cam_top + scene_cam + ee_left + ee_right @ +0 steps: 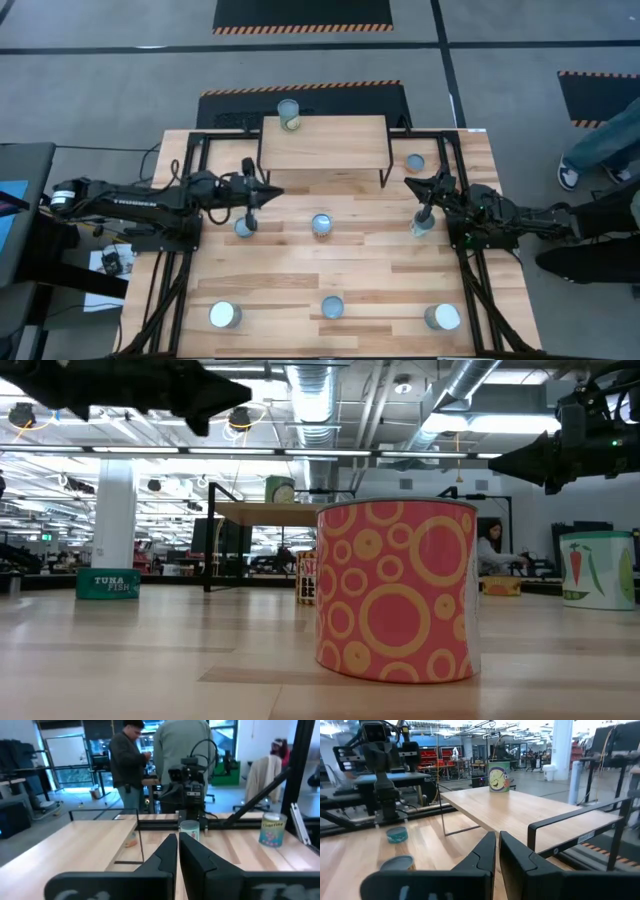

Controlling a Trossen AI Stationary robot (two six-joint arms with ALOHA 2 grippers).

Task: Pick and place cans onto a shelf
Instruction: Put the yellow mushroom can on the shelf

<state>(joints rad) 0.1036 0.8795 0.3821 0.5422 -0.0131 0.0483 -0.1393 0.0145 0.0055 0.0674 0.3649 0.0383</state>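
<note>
The shelf [323,143] stands at the table's far middle on thin black legs, with one can [289,114] upright at its far left corner; both also show in the right wrist view, the shelf [520,812] and the can [499,776]. Several more cans stand upright on the tabletop. My left gripper [270,192] is shut and empty, held above the table near the shelf's left front leg, with a can [245,227] just near of it. My right gripper [410,182] is slightly open and empty off the shelf's right front leg, near a can [423,222].
Other cans [415,162] stand at the middle [321,224], right of the shelf, and along the near edge [225,315], [332,307], [442,317]. An orange-ringed can [397,590] fills the low view. People stand beyond the table [127,765]. A person's legs show at the right [600,150].
</note>
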